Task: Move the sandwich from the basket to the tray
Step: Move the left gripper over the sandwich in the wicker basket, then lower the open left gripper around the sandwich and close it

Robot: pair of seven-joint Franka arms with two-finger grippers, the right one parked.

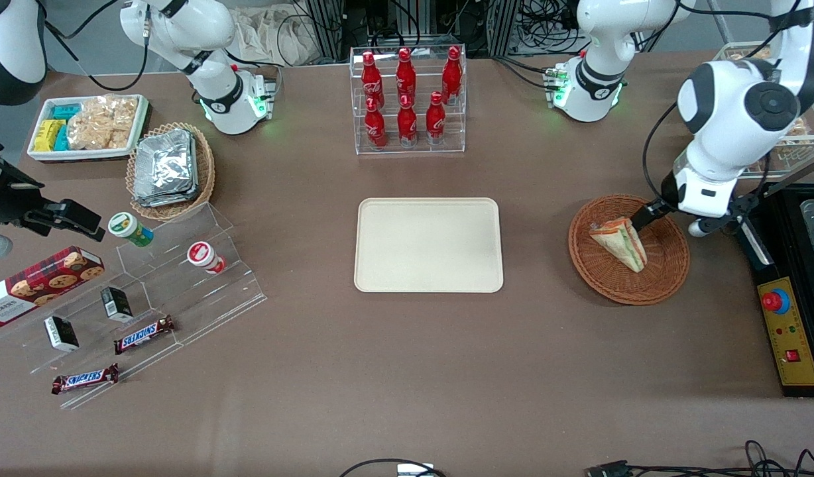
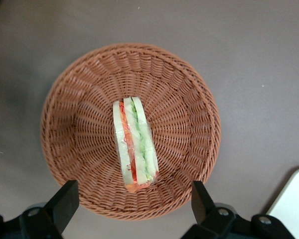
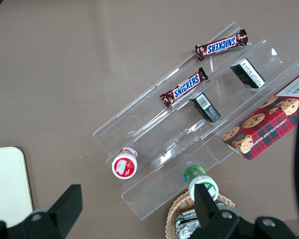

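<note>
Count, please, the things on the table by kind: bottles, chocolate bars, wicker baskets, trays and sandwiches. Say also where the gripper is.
Red bottles: 6
Snickers bars: 2
Wicker baskets: 2
Tray: 1
Sandwich: 1
Total: 12
The gripper is open above the reddish-brown basket, over the sandwich.

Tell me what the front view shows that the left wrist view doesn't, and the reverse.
Only the front view shows the whole empty tray, the cola bottle rack and the working arm above the basket. Only the left wrist view shows clearly that the open gripper, its fingers wide apart above the basket's rim, is not touching the sandwich. Both show the sandwich lying in the basket.
</note>
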